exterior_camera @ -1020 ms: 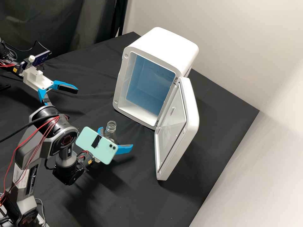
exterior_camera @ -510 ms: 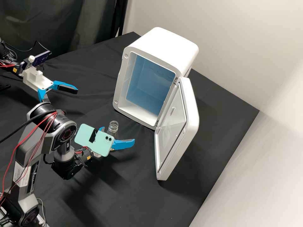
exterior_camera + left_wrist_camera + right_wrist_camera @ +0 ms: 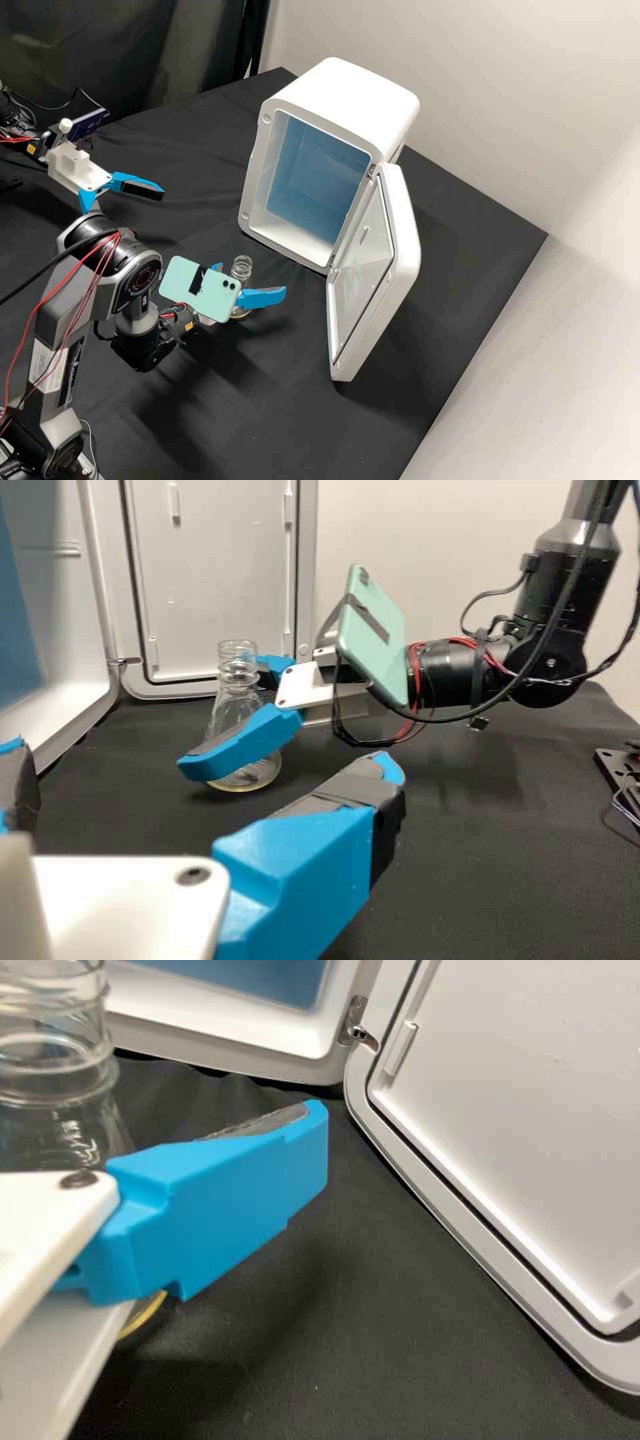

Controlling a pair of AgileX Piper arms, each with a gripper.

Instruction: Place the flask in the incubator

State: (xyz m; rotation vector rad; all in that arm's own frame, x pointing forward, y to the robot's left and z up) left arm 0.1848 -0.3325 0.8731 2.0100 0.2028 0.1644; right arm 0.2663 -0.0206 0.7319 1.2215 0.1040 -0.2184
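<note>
On my right wrist feed, one blue finger (image 3: pixel 215 1195) of the right hand (image 3: pixel 110 1110) lies across the lower body of the clear glass flask (image 3: pixel 50 1070). A sliver of the flask's base shows under it against the black table (image 3: pixel 350 1350). I can't tell whether the finger's grey pad touches the glass. Just beyond stands the incubator (image 3: pixel 230 1035), white-rimmed with a strip of blue interior. Its open door (image 3: pixel 520 1110) turns a white inner face toward me, joined at a metal hinge (image 3: pixel 355 1030).

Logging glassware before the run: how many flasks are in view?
1. The clear flask stands on the black bench before the open incubator, between the right arm's blue fingers. The incubator's visible interior holds none.
</note>
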